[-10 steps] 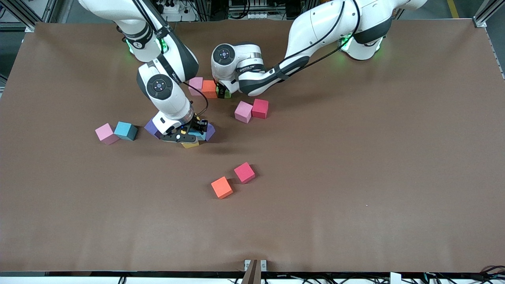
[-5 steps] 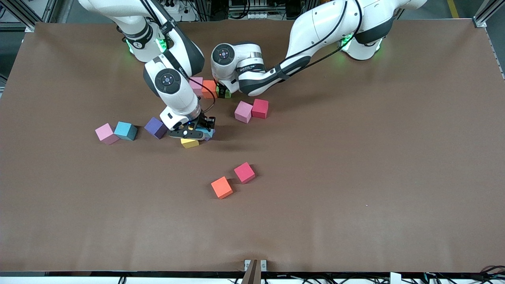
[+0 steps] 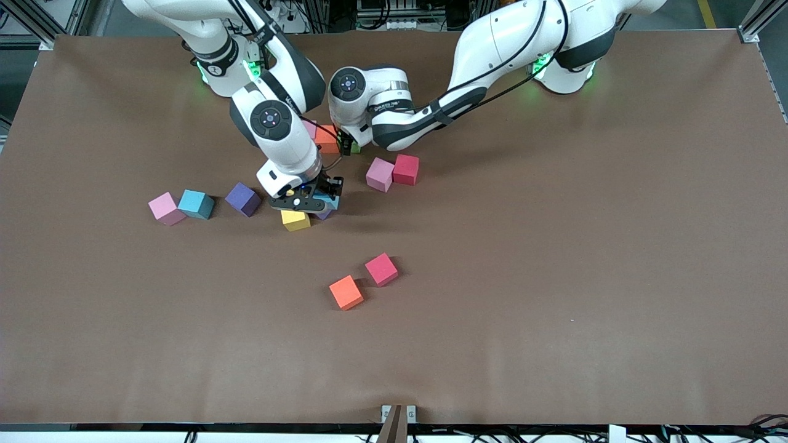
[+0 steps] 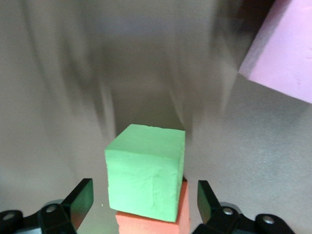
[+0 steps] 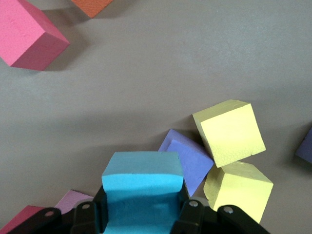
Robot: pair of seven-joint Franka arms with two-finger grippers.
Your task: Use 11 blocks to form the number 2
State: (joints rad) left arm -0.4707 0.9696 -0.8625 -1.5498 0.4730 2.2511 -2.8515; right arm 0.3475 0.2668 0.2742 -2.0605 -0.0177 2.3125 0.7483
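**A:** Blocks, as the front view runs from the right arm's end toward the left arm's: pale pink cube [image 3: 166, 208] touching a light blue cube [image 3: 196, 203], then a purple cube [image 3: 242, 199] standing apart with bare table around it.

**B:** And the right gripper [image 3: 315, 195]?

**A:** Just above a small cluster. Fingers clamped on a second light blue cube [image 5: 142, 187], squeezed so its sides bow in. Under it a purple cube [image 5: 187, 160] touches two yellow cubes [image 5: 229, 132]; one yellow [image 3: 295, 219] barely shows from the front.

**B:** The number 2?

**A:** Only a start, close to the arms' bases: a pink cube [image 3: 309, 128] mostly hidden by the right arm, an orange cube [image 3: 326, 139] next to it, a green cube [image 4: 145, 170] at the row's end.

**B:** Left gripper [image 3: 346, 145]?

**A:** Down at that green cube, fingers [image 4: 80, 201] spread on either side, a gap at each face. Green sits against the orange one [image 4: 155, 224].

**B:** Open room?

**A:** A pale pink cube [image 3: 380, 174] touches a crimson cube [image 3: 406, 169], nearer the camera than the row. Nearer still, an orange cube [image 3: 346, 292] and a hot-pink cube [image 3: 381, 269], corners almost meeting. Table [image 3: 585, 246] toward the left arm's end lies bare to its edge.
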